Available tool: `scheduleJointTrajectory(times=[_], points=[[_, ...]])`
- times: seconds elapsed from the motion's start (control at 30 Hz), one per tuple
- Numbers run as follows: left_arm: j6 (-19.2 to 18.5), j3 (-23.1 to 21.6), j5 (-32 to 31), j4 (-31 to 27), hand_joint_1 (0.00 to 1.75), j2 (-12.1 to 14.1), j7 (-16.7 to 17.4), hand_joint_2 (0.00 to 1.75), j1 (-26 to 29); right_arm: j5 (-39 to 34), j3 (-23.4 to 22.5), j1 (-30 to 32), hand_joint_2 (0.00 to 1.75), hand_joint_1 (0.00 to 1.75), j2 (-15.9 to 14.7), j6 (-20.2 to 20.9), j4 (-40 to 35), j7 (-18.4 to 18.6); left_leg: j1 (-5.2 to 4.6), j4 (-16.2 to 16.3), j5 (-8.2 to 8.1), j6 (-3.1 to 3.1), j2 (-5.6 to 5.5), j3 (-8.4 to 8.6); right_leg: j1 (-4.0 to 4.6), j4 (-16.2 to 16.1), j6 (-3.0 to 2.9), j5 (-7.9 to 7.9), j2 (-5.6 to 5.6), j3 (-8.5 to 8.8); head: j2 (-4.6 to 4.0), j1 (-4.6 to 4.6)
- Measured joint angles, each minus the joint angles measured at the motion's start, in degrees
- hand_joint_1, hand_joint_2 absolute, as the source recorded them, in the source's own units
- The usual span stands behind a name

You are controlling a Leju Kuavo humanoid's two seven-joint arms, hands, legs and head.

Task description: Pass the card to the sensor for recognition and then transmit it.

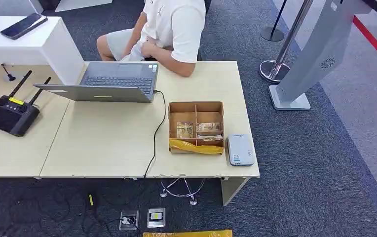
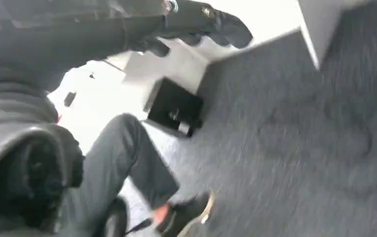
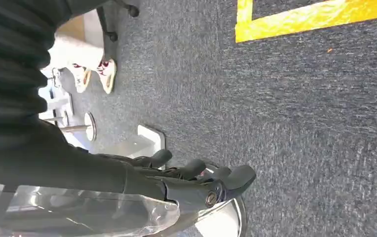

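— Nearest to me, what was there?

— Yellow tape (image 1: 189, 233) on the grey carpet (image 1: 300, 187) at my feet, and beside it two small floor sockets (image 1: 142, 218) among loose cables. My arms hung down, below the edge of the head view.

— And your robot hands?

— My right robot hand (image 3: 196, 180) hung over the carpet, its fingers (image 3: 236, 175) stretched out, close together, slightly curled, grasping nothing and touching nothing. My left robot hand (image 2: 201, 22) looked the same: dark fingers extended and released, with nothing in them, though that view was blurred.

— Where was the card?

— On the worktop (image 1: 112, 143) stood a cardboard box (image 1: 196, 127) split into compartments. Cards (image 1: 197, 130) lay in its two nearer compartments; the farther ones looked bare. A yellow strip ran along its near wall. Which card was the one to pass, I could not tell.

— And the sensor?

— A small grey sensor (image 1: 240, 149) lay flat just beside the box, on its right, near the worktop's front corner.

— Anything else around?

— An open laptop (image 1: 107, 84) sat farther back, its black cable (image 1: 156, 133) trailing past the box and over the front edge. A black remote controller with antennas sat far to the left. A person (image 1: 167, 29) in a white shirt sat behind the worktop. A grey kiosk stand (image 1: 315, 54) stood on the carpet to the right.
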Motion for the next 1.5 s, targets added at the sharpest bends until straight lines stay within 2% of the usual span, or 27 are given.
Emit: scheduleJointTrajectory(times=[0.07,0.17,0.27,0.47,0.57,0.7,0.83,0.9,0.97,1.0,1.1,1.27,1.5], points=[[0.62,-0.11,0.85,0.46,0.00,-0.53,2.65,0.00,0.37,-0.02,-0.15,0.06,1.75,0.00,0.07,-0.22,0.00,0.28,-0.07,0.00,0.00,0.01,-0.09,0.01,-0.05,-0.02,0.04,-0.03,-0.05,0.01,0.00,0.00],[1.09,-0.63,0.52,0.87,0.00,-4.20,8.92,0.00,0.60,0.00,-0.35,0.17,1.75,0.00,0.55,-0.28,0.00,0.28,-0.18,-0.01,-0.03,0.07,-0.18,0.04,-0.19,-0.01,0.08,-0.05,-0.11,0.09,0.00,-0.07],[1.01,-1.29,0.63,1.22,0.00,-6.76,9.42,0.00,0.94,0.18,-0.46,0.26,1.75,0.00,0.79,-0.28,0.00,0.28,-0.16,0.01,-0.05,0.10,-0.13,0.05,-0.17,-0.04,0.13,-0.01,-0.05,0.09,0.00,0.07],[-3.58,-1.22,5.96,1.88,0.00,-9.03,9.31,0.00,0.94,0.70,-0.85,0.41,1.75,0.00,0.79,-0.04,0.00,0.07,-0.20,0.02,-0.09,0.16,-0.15,0.06,-0.20,-0.05,0.15,-0.03,-0.06,0.10,0.00,0.02],[-6.27,-0.37,11.90,2.14,0.00,-10.74,13.24,0.00,0.93,1.59,-0.85,0.32,1.75,0.00,0.87,0.13,0.00,0.04,-0.20,0.02,-0.10,0.18,-0.15,0.06,-0.20,-0.05,0.17,-0.04,-0.06,0.11,0.00,-0.02],[-14.20,2.84,18.02,2.44,0.00,-14.45,21.63,0.00,0.35,2.14,-0.83,0.00,1.75,0.00,1.31,0.22,0.00,0.13,-0.20,0.02,-0.10,0.18,-0.15,0.07,-0.20,-0.05,0.17,-0.04,-0.07,0.12,0.00,0.00],[-25.17,7.38,26.18,2.73,0.00,-16.61,30.61,0.00,0.08,2.65,-0.83,-0.02,1.75,0.00,1.42,0.41,0.00,0.15,-0.21,0.03,-0.10,0.18,-0.15,0.07,-0.20,-0.05,0.17,-0.04,-0.06,0.13,0.00,0.00],[-28.73,9.84,29.73,2.97,0.00,-17.51,34.96,0.00,0.04,2.89,-0.83,-0.21,1.75,0.00,1.44,0.66,0.00,0.28,-0.20,0.03,-0.10,0.18,-0.15,0.07,-0.20,-0.05,0.17,-0.04,-0.06,0.13,0.00,0.00],[-32.88,13.38,35.33,3.08,0.00,-18.43,40.73,0.00,-0.01,3.56,-0.83,-0.54,1.75,0.00,1.44,0.96,0.00,0.79,-0.20,0.03,-0.10,0.18,-0.15,0.07,-0.20,-0.05,0.17,-0.04,-0.06,0.14,0.00,0.00],[-33.83,15.34,37.50,3.17,0.00,-18.91,42.96,0.00,-0.01,3.76,-0.81,-0.74,1.75,0.00,1.46,0.98,0.00,1.18,-0.20,0.03,-0.10,0.18,-0.15,0.08,-0.20,-0.05,0.17,-0.04,-0.06,0.13,0.00,0.00],[-33.59,20.00,38.10,3.34,0.00,-20.55,44.89,0.00,0.00,3.76,-0.81,-1.05,1.75,0.00,1.55,0.96,0.00,1.24,-0.20,0.04,-0.09,0.19,-0.16,0.09,-0.20,-0.06,0.17,-0.04,-0.10,0.14,0.00,0.00],[-30.93,23.80,37.33,3.43,0.00,-22.80,45.83,0.00,-0.70,3.96,-0.81,-1.14,1.75,0.00,1.55,0.96,0.00,1.24,-0.20,0.04,-0.09,0.20,-0.17,0.10,-0.20,-0.06,0.18,-0.04,-0.10,0.16,0.00,0.02],[-26.31,25.44,32.41,3.45,0.00,-26.42,46.23,0.00,-2.92,5.01,-0.81,-1.90,1.75,0.00,1.49,1.03,0.00,1.07,-0.21,0.05,-0.08,0.21,-0.17,0.12,-0.20,-0.06,0.19,-0.03,-0.09,0.18,0.00,0.00]])
